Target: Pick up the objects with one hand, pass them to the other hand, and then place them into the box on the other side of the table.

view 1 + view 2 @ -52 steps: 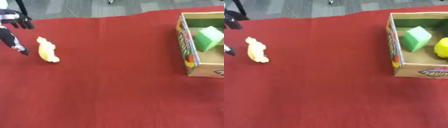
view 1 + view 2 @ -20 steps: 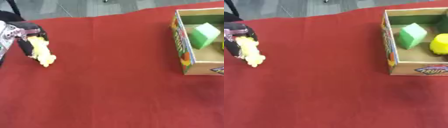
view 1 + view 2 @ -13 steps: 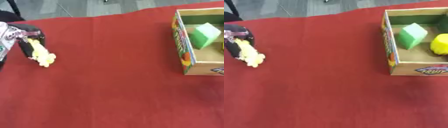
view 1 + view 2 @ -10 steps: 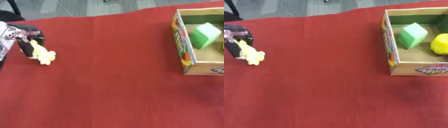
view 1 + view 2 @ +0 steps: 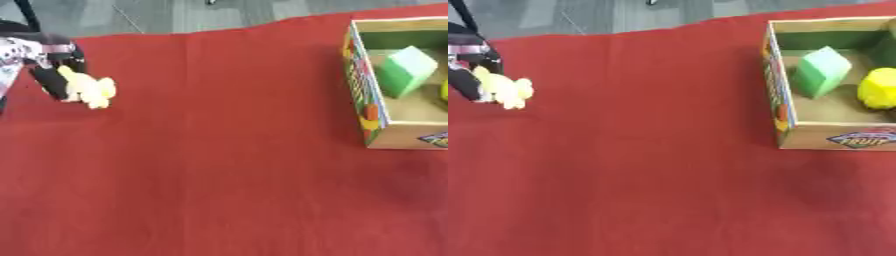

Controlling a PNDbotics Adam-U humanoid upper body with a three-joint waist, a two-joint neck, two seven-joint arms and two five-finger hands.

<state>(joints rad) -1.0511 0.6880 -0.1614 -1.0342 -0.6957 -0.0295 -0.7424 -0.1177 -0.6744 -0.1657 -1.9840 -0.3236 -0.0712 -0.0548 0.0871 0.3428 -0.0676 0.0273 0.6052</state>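
L hand (image 5: pixel 48 67) at far left edge, fingers curled in a pinch; R hand unseen.

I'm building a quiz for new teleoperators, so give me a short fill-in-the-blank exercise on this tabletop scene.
1. The left hand has its fingers round a small ____ toy.
2. The cardboard box sits on the table's ____ side.
3. Beside the yellow object in the box lies a ____ block.
4. The cloth covering the table is ____.

Missing words: yellow; right; green; red
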